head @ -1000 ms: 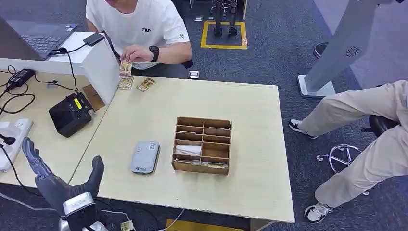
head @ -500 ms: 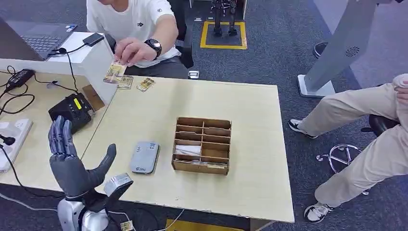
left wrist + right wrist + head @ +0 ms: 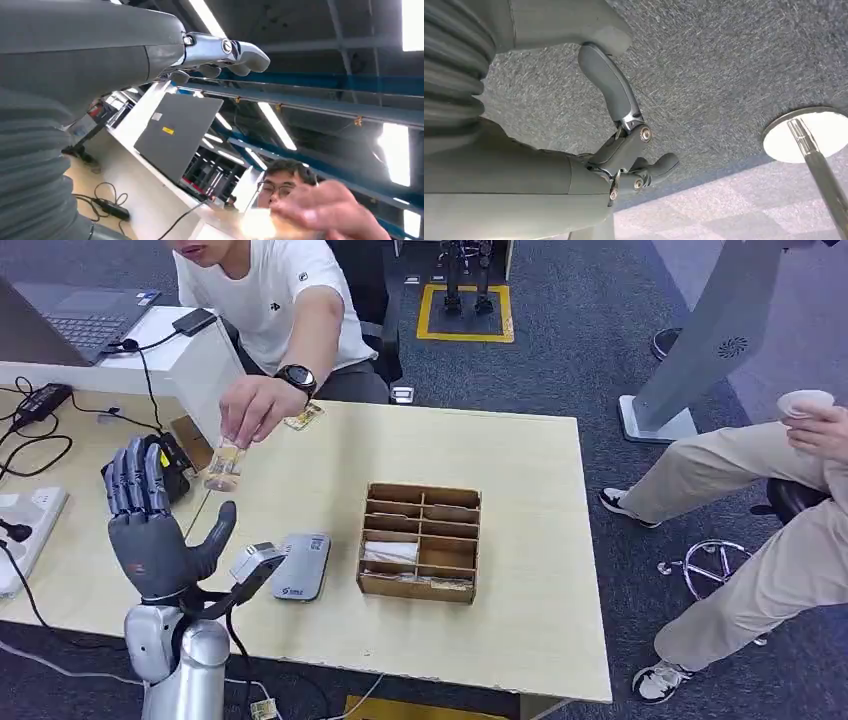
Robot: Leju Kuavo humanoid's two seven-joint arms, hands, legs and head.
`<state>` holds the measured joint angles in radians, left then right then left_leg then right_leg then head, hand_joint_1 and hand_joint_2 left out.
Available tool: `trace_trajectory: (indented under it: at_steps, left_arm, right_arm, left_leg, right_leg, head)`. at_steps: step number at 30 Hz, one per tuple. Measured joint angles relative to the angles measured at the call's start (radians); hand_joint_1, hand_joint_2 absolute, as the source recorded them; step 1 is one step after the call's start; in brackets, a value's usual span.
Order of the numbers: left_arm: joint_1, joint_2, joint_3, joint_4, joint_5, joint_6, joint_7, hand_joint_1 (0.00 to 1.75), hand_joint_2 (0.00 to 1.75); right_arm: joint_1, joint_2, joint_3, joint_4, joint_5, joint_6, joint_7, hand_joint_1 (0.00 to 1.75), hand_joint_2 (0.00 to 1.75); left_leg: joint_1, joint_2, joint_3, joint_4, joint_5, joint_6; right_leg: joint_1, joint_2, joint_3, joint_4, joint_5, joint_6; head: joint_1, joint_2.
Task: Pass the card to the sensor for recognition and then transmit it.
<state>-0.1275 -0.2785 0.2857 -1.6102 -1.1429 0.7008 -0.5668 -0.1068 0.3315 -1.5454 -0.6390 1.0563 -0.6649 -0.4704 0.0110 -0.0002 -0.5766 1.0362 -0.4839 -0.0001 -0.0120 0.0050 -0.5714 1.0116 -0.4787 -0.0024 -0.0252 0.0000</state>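
Bench (image 3: 520, 540) | left hand (image 3: 150, 530) fingers spread, empty | person's hand (image 3: 250, 410) holds card (image 3: 225, 465) at 1 o'clock | right hand (image 3: 624, 165) fingers curled, empty

Two cards (image 3: 225, 465) (image 3: 303, 417), one sensor (image 3: 301, 566), one wooden organizer (image 3: 421, 542).

Office, laptop (image 3: 85, 315), desk (image 3: 520, 500), carpet (image 3: 570, 360)

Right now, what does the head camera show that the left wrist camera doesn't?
Head view alone: the grey card sensor, the wooden compartment box, a card lying on the table. Left wrist view alone: ceiling lights and the laptop's closed-side back. Both: the raised left hand, and the person's hand offering a card.
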Motion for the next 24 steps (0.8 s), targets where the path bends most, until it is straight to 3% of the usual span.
trace_trajectory:
  at_steps: [12, 13, 14, 24]
  left_arm:
    - [-0.054, -0.008, 0.021, 0.077, -0.040, 0.000, 0.034, 0.00, 1.75]
    - [-0.056, -0.008, 0.021, 0.081, -0.042, 0.000, 0.034, 0.31, 1.75]
    - [-0.057, -0.009, 0.021, 0.084, -0.040, 0.000, 0.038, 1.75, 1.75]
    - [-0.072, -0.011, 0.023, 0.138, 0.100, 0.000, -0.005, 1.75, 1.75]
  right_arm:
    - [-0.004, -0.001, 0.000, 0.012, 0.014, 0.000, -0.005, 0.00, 1.75]
    - [-0.004, -0.001, 0.000, 0.012, 0.014, 0.000, -0.005, 0.00, 1.75]
    - [-0.005, -0.001, 0.000, 0.013, 0.014, 0.000, -0.006, 0.00, 1.75]
    - [-0.006, -0.001, 0.000, 0.015, 0.012, 0.000, -0.005, 0.00, 1.75]
  left_leg:
    - [0.000, 0.000, 0.000, 0.000, 0.000, 0.000]
    - [0.000, 0.000, 0.000, 0.000, 0.000, 0.000]
    - [0.000, 0.000, 0.000, 0.000, 0.000, 0.000]
    - [0.000, 0.000, 0.000, 0.000, 0.000, 0.000]
  right_leg:
    - [0.000, 0.000, 0.000, 0.000, 0.000, 0.000]
    - [0.000, 0.000, 0.000, 0.000, 0.000, 0.000]
    - [0.000, 0.000, 0.000, 0.000, 0.000, 0.000]
    - [0.000, 0.000, 0.000, 0.000, 0.000, 0.000]
  head:
    - [0.000, 0.000]
    - [0.000, 0.000]
    - [0.000, 0.000]
    - [0.000, 0.000]
